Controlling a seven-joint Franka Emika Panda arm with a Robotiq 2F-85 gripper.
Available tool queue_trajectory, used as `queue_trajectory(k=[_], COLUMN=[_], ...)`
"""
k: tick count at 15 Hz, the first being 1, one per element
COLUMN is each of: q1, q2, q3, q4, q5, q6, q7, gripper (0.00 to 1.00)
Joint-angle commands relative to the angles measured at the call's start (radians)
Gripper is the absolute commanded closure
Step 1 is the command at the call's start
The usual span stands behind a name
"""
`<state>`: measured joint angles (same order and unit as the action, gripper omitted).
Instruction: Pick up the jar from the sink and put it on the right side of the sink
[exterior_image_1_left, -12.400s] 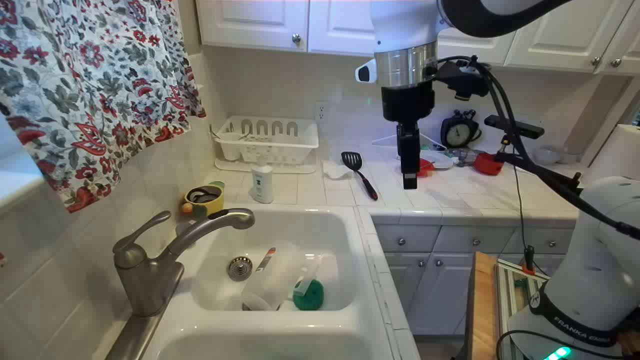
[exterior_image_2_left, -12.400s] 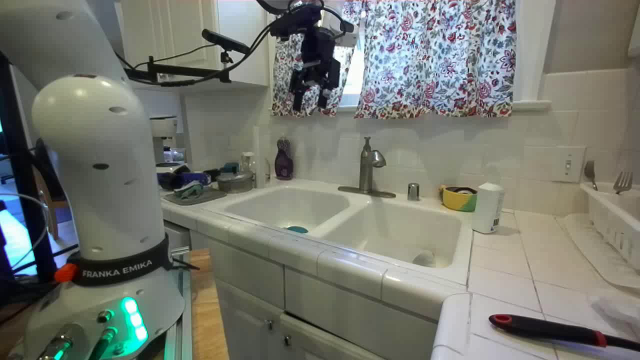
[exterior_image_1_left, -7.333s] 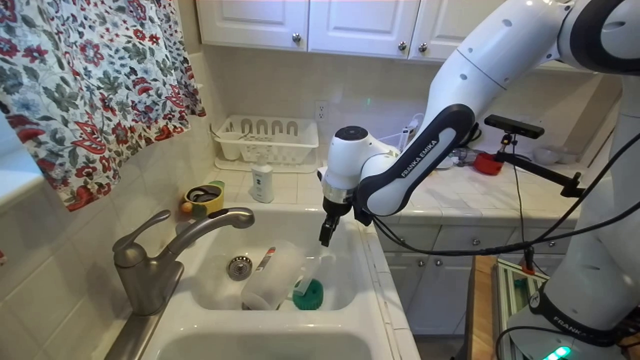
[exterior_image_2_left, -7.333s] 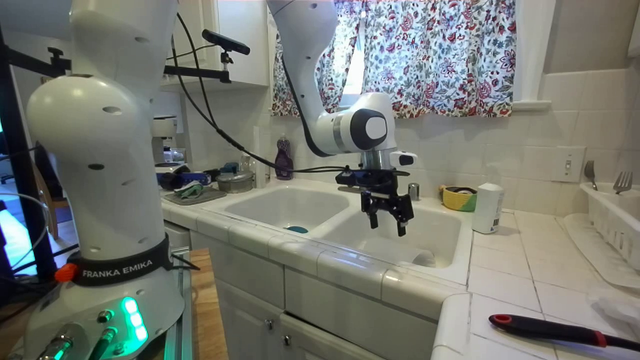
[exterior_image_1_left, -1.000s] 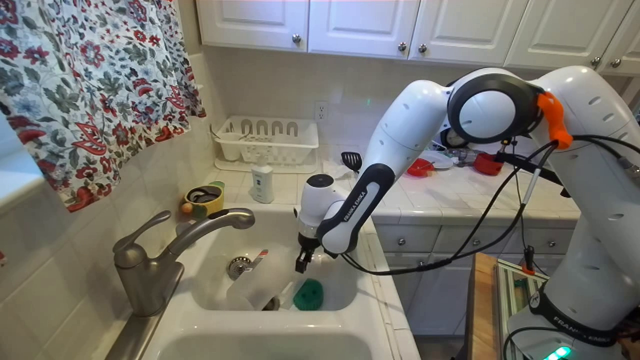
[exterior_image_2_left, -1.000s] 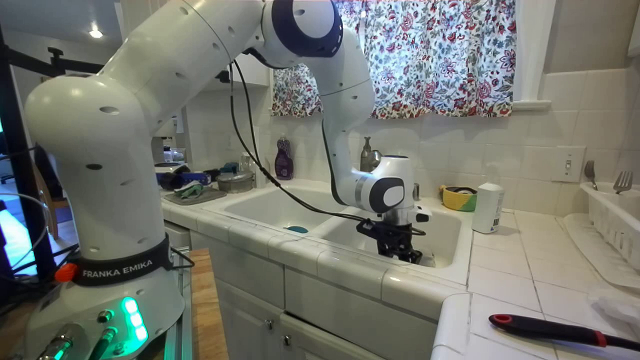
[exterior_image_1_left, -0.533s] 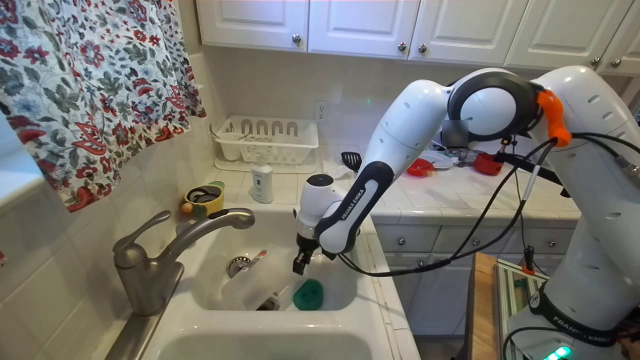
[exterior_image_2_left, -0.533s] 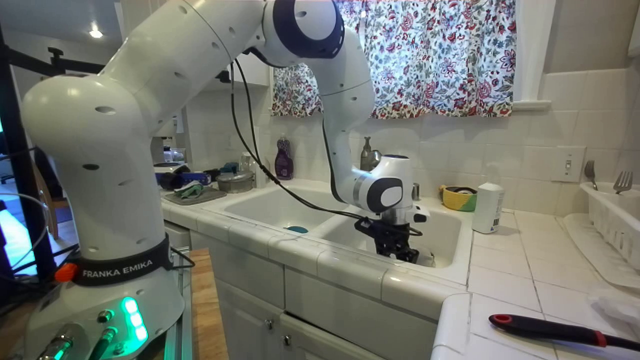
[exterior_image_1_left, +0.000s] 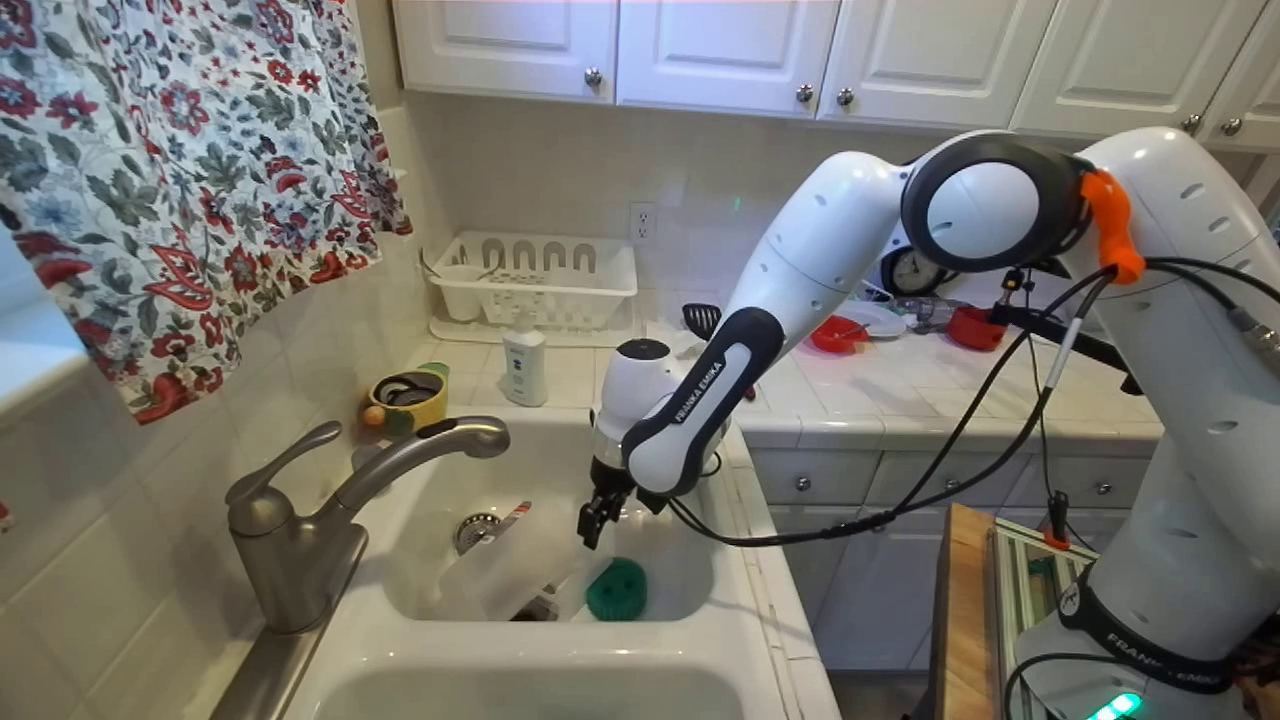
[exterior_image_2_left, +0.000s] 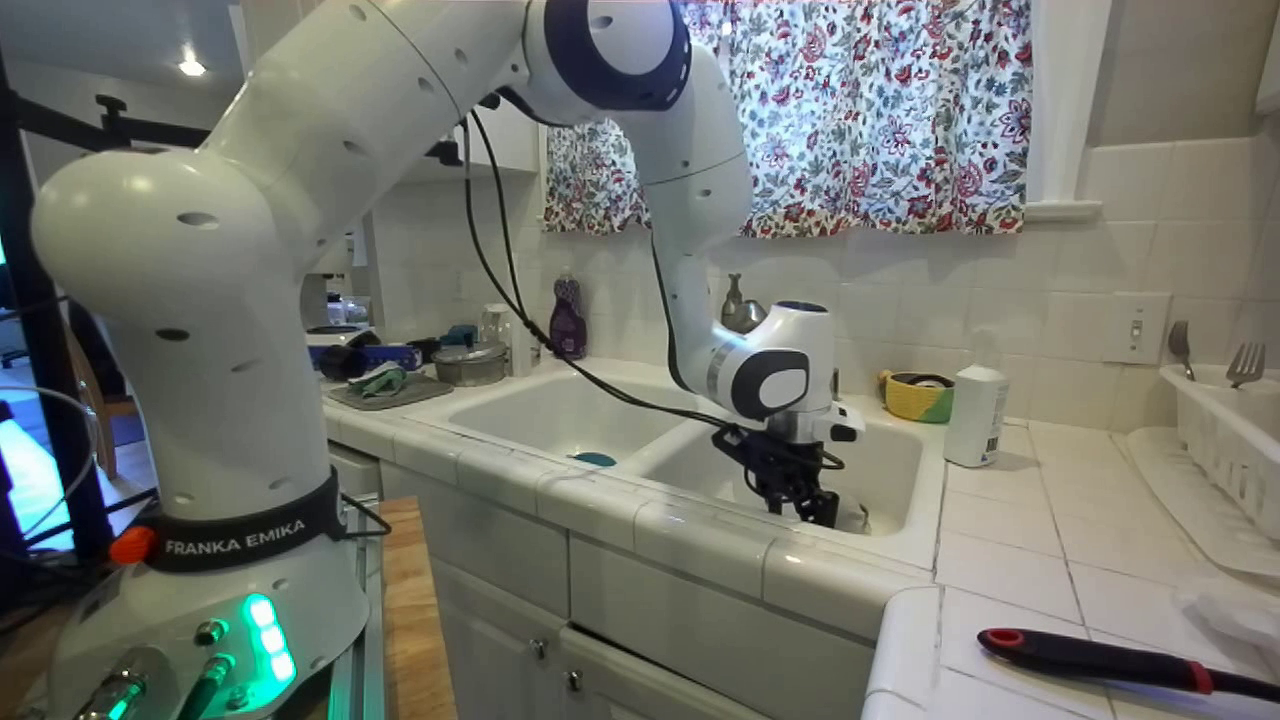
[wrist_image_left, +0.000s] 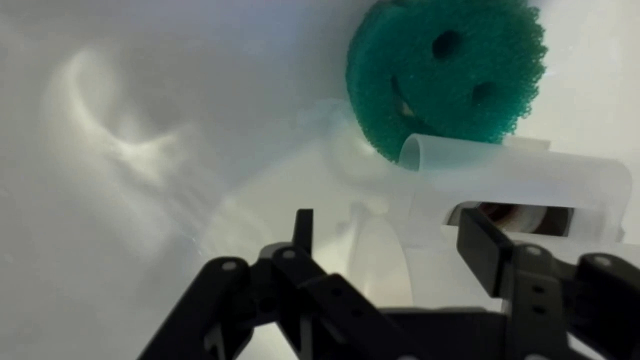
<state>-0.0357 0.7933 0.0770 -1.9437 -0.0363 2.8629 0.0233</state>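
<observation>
The jar (exterior_image_1_left: 500, 575), a whitish translucent container, lies tilted in the far basin of the white sink (exterior_image_1_left: 665, 640). My gripper (exterior_image_1_left: 590, 537) is low inside this basin, beside the jar's upper right end. In an exterior view the gripper (exterior_image_2_left: 805, 510) hides most of the jar. In the wrist view my gripper (wrist_image_left: 386, 240) is open, its fingers well apart, with pale translucent surface behind and between them. The right finger overlaps a whitish translucent piece (wrist_image_left: 540, 172) with an oblong slot; I cannot tell whether it belongs to the jar. I see nothing clamped.
A green round scrubber (exterior_image_1_left: 617, 590) with a smiling face lies beside the jar. The faucet (exterior_image_1_left: 400, 475) reaches over the basin. A white bottle (exterior_image_1_left: 524, 368), a yellow mug (exterior_image_1_left: 408, 400) and a white dish rack (exterior_image_1_left: 540, 285) stand past the sink.
Over about twelve seconds the arm has come down into the basin. In the last second the gripper has shifted slightly toward the faucet side and tilted; the jar has slid a little the same way.
</observation>
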Motion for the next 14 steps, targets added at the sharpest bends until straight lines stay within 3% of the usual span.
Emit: queue_trajectory(k=[1, 2, 5, 9, 14], q1=[0.004, 0.016, 0.036, 0.070, 0.102], q2=[-0.006, -0.004, 0.005, 0.019, 0.030], q3=[0.009, 0.001, -0.007, -0.022, -0.035], q4=[0.019, 0.024, 0.038, 0.052, 0.057], q5=[0.057, 0.063, 0.076, 0.082, 0.083], q6=[-0.048, -0.051, -0.058, -0.056, -0.064], q7=[0.011, 0.025, 0.054, 0.106, 0.147], gripper=[0.20, 0.23, 0.18, 0.18, 0.27])
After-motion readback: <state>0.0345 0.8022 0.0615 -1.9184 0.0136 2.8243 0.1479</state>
